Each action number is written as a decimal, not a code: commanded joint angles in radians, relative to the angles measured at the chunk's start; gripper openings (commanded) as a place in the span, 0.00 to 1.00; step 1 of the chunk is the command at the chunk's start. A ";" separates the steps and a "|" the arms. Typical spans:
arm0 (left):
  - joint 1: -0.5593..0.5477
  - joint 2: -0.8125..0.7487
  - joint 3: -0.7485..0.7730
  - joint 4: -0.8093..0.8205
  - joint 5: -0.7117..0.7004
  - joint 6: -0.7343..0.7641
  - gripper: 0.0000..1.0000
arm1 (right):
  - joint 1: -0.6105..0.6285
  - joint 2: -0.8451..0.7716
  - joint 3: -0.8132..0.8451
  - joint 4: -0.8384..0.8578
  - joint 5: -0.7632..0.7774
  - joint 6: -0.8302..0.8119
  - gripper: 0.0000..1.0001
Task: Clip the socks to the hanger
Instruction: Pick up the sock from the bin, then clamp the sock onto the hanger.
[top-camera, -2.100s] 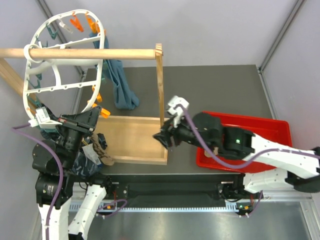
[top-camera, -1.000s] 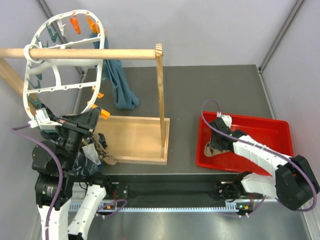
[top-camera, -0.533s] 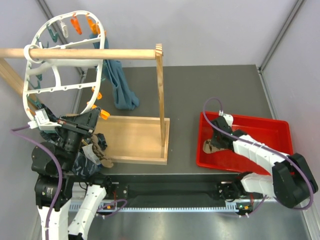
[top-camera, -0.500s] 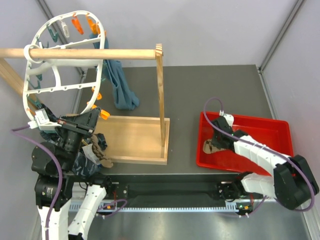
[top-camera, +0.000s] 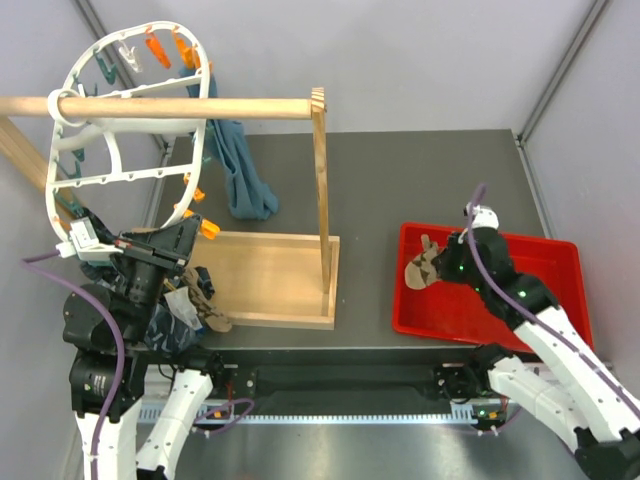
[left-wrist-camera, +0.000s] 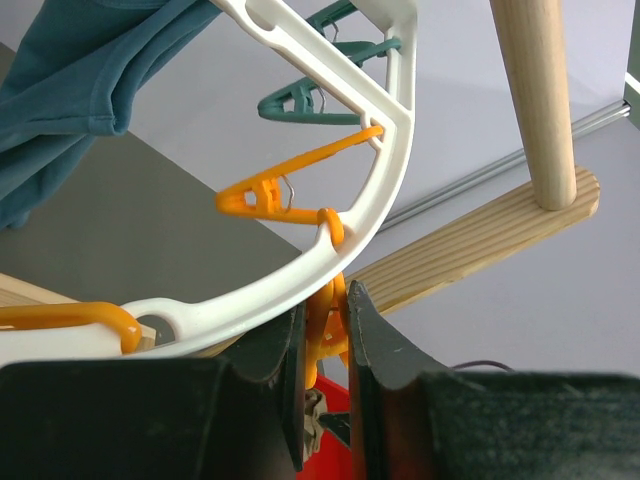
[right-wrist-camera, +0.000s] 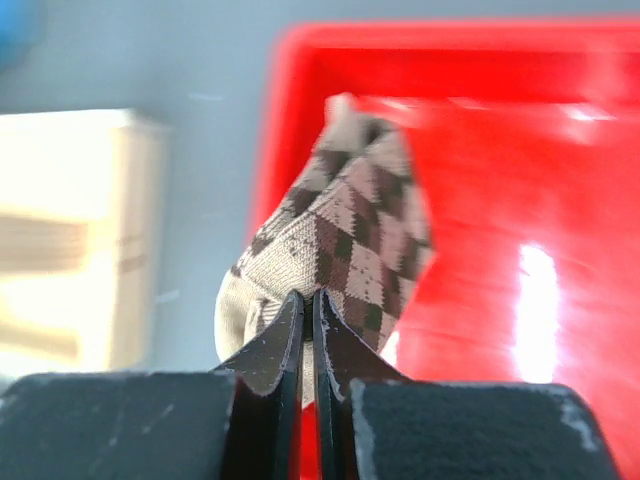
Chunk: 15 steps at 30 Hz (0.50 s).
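At ten o'clock the hanger hangs on a wooden rod; the left gripper pinches an orange peg on its rim. At four o'clock the right gripper is clamped on a sock, held above the red tray

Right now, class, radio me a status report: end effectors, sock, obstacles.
Left end effector shut on orange peg at hanger rim. Right end effector shut on sock, over red tray. Wooden post stands between.

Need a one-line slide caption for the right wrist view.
Right gripper shut on an argyle sock, with the red tray behind it.
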 joint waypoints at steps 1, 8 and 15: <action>-0.001 -0.003 0.015 0.034 -0.003 -0.003 0.00 | -0.014 -0.118 0.080 0.034 -0.274 -0.087 0.00; -0.001 -0.005 0.012 0.032 0.005 -0.012 0.00 | 0.050 -0.114 0.167 0.164 -0.683 -0.003 0.00; 0.000 -0.003 0.012 0.032 0.012 -0.020 0.00 | 0.334 -0.008 0.213 0.342 -0.586 0.091 0.00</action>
